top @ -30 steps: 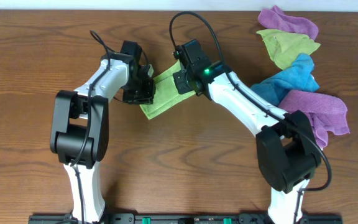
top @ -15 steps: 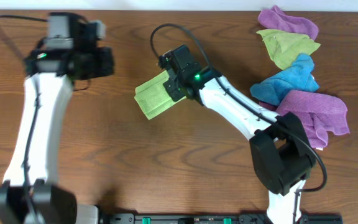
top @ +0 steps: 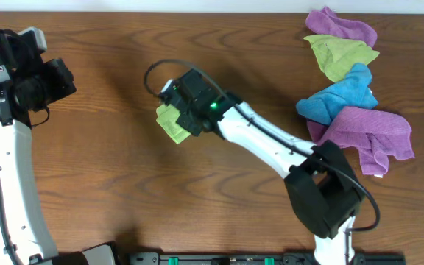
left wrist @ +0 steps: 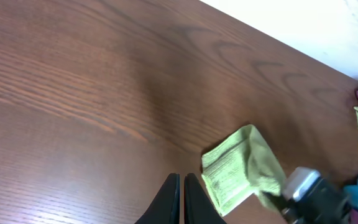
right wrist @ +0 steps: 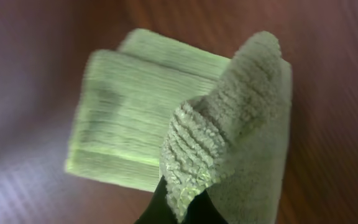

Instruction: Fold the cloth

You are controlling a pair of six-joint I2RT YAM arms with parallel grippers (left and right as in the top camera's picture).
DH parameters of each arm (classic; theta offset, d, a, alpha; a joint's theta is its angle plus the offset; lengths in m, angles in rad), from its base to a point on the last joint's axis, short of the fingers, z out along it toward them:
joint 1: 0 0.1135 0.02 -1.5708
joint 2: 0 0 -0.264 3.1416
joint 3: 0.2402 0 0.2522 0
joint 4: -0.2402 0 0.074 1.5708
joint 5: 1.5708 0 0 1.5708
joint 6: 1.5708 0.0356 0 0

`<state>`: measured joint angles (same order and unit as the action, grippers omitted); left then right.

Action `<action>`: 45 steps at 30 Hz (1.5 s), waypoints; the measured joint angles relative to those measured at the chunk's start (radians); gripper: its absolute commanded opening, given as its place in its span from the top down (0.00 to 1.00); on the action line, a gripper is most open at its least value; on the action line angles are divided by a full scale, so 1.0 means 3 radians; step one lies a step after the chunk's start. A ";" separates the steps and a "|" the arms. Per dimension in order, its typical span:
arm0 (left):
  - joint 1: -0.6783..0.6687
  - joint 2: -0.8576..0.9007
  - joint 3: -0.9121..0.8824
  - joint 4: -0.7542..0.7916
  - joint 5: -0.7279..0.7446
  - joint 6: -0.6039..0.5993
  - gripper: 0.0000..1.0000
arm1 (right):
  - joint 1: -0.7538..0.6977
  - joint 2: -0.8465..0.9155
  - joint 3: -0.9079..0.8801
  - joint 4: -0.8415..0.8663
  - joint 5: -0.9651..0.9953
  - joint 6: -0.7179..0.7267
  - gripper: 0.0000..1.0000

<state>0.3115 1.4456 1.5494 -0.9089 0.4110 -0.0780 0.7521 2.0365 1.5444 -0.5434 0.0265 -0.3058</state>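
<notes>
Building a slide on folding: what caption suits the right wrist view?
Right gripper pinches a raised corner of the folded green cloth over the wooden table.

My arms are white shell links with black joint housings. Right arm [top: 260, 138]: green LED [top: 214, 105] lit near the wrist, thin black cable [top: 147, 73] looping off it. Left arm [top: 6, 162]: same colours. Left gripper [left wrist: 182, 198]: slim, black, tapered fingers.
</notes>
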 measured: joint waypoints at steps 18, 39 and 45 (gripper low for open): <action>0.0000 0.0000 0.0000 0.0000 0.0018 0.0001 0.94 | 0.0184 0.0309 -0.0003 0.0182 0.0065 -0.0175 0.99; 0.0001 0.0000 0.0000 0.0095 0.0013 0.0079 0.95 | 0.0188 0.0298 0.0015 0.0441 -0.0526 0.0446 0.33; 0.0003 0.0000 0.0000 0.0098 -0.0095 0.0103 0.94 | 0.0167 0.0046 0.0361 0.0034 -0.0365 0.0478 0.11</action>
<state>0.3122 1.4456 1.5494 -0.8795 0.3824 -0.0471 0.8021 2.0502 1.6527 -0.5331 -0.0830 -0.1623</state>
